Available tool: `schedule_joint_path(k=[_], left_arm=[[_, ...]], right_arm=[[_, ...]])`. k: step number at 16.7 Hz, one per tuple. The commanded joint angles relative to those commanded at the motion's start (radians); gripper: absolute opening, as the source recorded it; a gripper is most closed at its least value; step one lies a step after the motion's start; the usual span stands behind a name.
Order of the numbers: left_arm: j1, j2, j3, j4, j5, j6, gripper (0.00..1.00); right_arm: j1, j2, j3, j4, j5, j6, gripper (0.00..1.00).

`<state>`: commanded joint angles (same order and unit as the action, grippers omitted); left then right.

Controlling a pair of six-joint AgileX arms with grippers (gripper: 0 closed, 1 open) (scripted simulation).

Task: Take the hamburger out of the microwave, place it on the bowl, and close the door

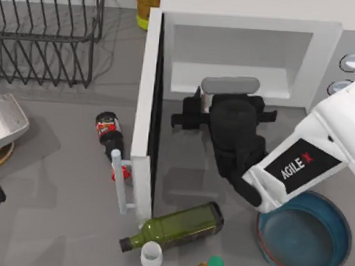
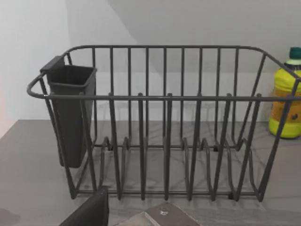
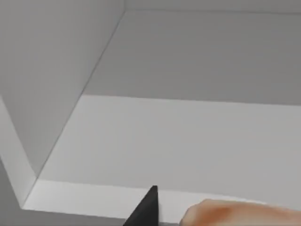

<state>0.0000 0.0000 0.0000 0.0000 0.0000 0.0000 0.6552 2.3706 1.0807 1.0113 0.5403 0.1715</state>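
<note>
Right arm is reaching diagonally from the frame's right edge, its right gripper (image 1: 225, 94) at the mouth of the microwave (image 1: 244, 34); whether it is grasping cannot be told. The hamburger (image 3: 235, 213) is lying just beside a fingertip (image 3: 146, 207). The door (image 1: 145, 113) is standing open; the bowl (image 1: 304, 234) is sitting lower right. Left arm is parked at left edge.

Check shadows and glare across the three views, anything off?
Top view: even light, soft shadows beside the open door and under the right arm on the table; no glare. Left wrist view: thin line shadows from the wire rack on the table. Right wrist view: flat shading inside the microwave, the hamburger cut off by the frame edge.
</note>
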Motion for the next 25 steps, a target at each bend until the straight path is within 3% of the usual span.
schedule_joint_path(k=[5,12,19,22,25], left_arm=[[0.0,0.0,0.0,0.0,0.0,0.0,1.0],[0.0,0.0,0.0,0.0,0.0,0.0,1.0],[0.0,0.0,0.0,0.0,0.0,0.0,1.0],[0.0,0.0,0.0,0.0,0.0,0.0,1.0],[0.0,0.0,0.0,0.0,0.0,0.0,1.0]], right_arm=[[-0.008,-0.039,0.008,-0.044,-0.004,0.001,0.0],[-0.007,-0.284,0.025,-0.312,-0.007,0.003,0.0],[-0.01,-0.3,0.026,-0.333,-0.016,-0.003,0.0],[-0.043,-0.316,0.032,-0.409,-0.103,-0.083,0.0],[-0.107,-0.337,0.048,-0.562,-0.277,-0.254,0.0]])
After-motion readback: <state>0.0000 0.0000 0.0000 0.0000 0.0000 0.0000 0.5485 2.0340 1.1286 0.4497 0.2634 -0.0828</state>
